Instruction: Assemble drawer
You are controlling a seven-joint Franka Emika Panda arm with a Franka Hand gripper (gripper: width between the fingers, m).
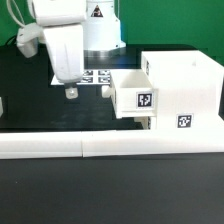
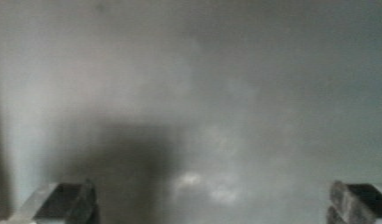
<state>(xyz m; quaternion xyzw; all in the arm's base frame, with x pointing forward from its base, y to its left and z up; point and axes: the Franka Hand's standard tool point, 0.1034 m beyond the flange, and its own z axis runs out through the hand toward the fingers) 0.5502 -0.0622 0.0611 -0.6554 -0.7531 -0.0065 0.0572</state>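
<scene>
Here, arm upright, hand (image 1: 88,92) spread and empty, beside the drawer (image 1: 170,92).

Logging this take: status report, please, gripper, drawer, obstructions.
Gripper open, empty, hovering above the table. Drawer housing upright, one tray partly inserted, sticking out. Marker board behind gripper; nothing between gripper and tray.

A black table top (image 1: 30,105) sits before a bright green wall (image 1: 170,25).
</scene>
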